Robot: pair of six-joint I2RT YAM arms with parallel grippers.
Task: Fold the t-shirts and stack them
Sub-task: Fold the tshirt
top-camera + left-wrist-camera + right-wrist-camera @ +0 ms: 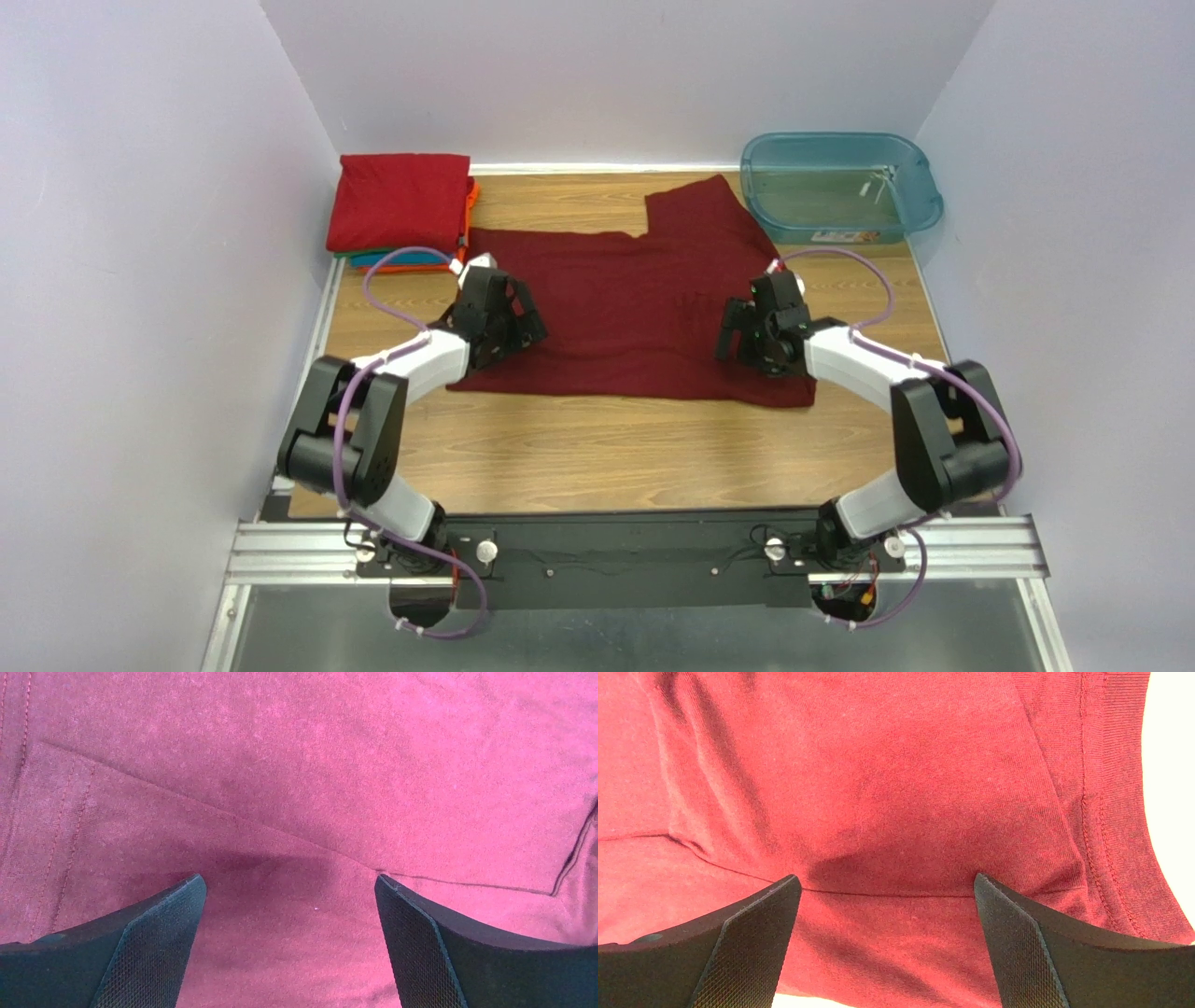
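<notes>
I see the maroon shirt spread flat mid-table, one sleeve pointing away. My left gripper is over its left edge and my right gripper over its right side, both spread wide above the cloth. The folded stack lies beside its far-left corner, and the tub beside its far-right.

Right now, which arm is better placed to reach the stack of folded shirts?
Left. The left fingers hover over the maroon shirt, nearest the stack at far left; the right fingers are across it, nearer the tub.
</notes>
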